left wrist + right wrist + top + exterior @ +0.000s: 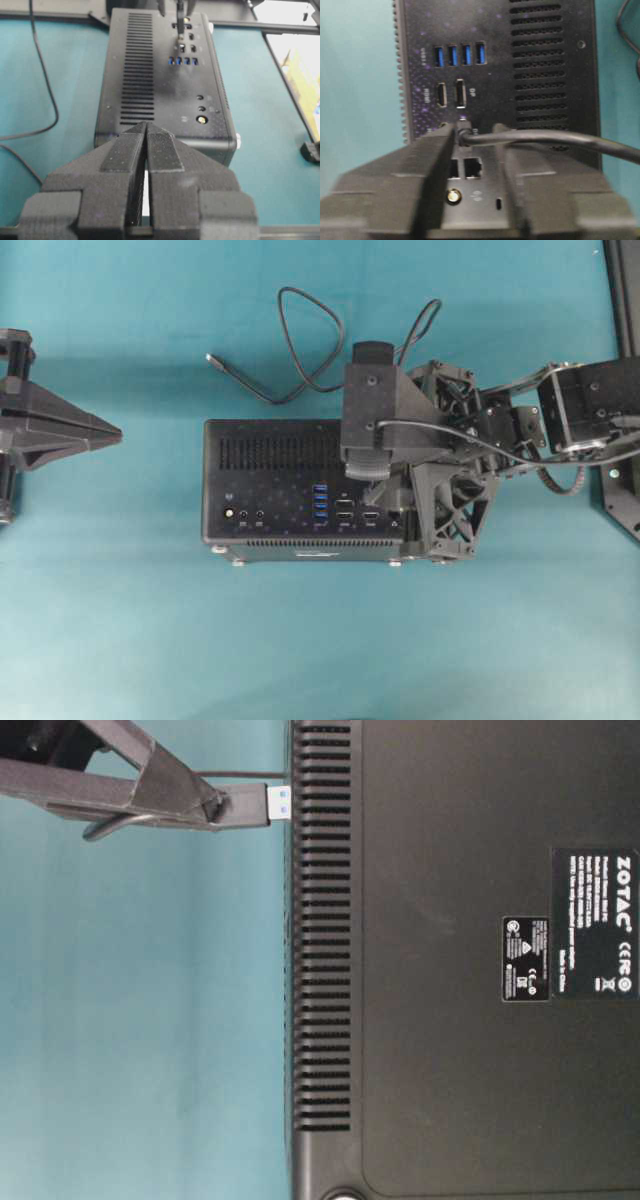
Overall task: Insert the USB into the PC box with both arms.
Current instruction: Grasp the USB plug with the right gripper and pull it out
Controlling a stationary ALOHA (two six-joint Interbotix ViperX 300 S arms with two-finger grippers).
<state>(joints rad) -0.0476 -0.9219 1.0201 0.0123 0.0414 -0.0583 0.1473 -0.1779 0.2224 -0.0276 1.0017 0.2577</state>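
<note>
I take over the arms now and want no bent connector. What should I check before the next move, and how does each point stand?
1. USB plug held in right pincer: ok.
2. Plug over the blue ports: not ok, it hangs by the black sockets beside them.
3. Plug seated in PC box: not ok, tip outside.
4. Left pincer bracing the box: not ok, shut, apart from it.
5. Cable slack: ok, loose loops.
</note>
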